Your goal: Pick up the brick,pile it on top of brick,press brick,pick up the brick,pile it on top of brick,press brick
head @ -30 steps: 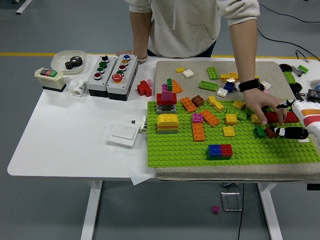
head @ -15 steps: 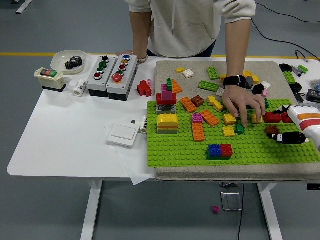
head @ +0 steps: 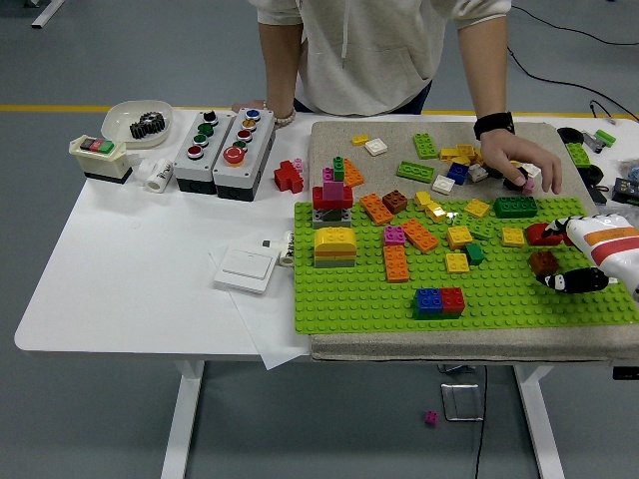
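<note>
Right hand: the robot's right hand (head: 584, 279) enters from the right edge and hovers over the green baseplate (head: 359, 299); its dark fingers (head: 571, 282) look loosely extended and hold nothing.
Left hand: out of view.
Brick to pick: a brown brick (head: 543, 262) sits on the baseplate just beside the fingertips, with a red brick (head: 542, 235) near it behind.
Possible base: a blue-and-red brick pair (head: 440, 300) stands near the front edge, apart from the hand.
Person: a hand (head: 522, 162) rests among loose bricks on the far mat.
Step in hand: judged as the first pick-up, approach stage.
Next move: closing the fingers squarely around the chosen brick.
</note>
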